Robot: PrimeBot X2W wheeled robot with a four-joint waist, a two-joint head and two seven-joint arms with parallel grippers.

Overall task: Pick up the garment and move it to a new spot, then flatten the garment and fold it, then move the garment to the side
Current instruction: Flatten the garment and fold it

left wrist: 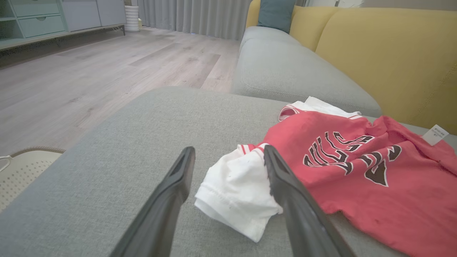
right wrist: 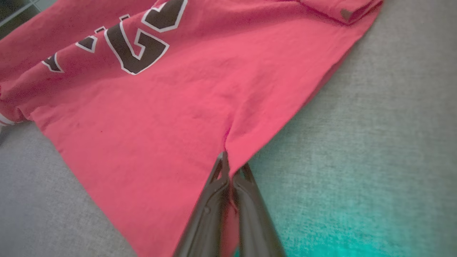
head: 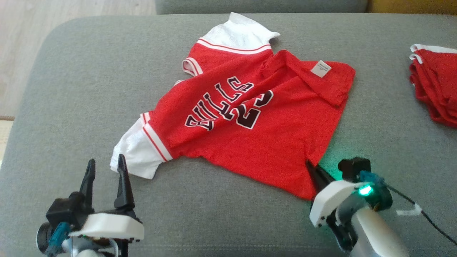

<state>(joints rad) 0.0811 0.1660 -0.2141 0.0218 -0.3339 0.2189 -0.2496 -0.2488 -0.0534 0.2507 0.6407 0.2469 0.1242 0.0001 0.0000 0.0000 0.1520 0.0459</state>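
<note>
The left gripper (head: 106, 159) sits low on the left, its two dark fingers spread wide and pointing forward, while the right gripper (head: 310, 164), on a pale forearm (head: 378, 235) angled in from the right, is pinched tight on the edge of the shirt (head: 250, 142)

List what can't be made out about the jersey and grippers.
Tag print: too small, head and left wrist views.
Jersey number: partly covered by a fold, head view.
Red pile: cut by head view's right edge.
Right gripper: layers pinched, hidden by its shut fingers, right wrist view.
Left gripper: contact with white sleeve unclear, finger overlaps it, left wrist view.
</note>
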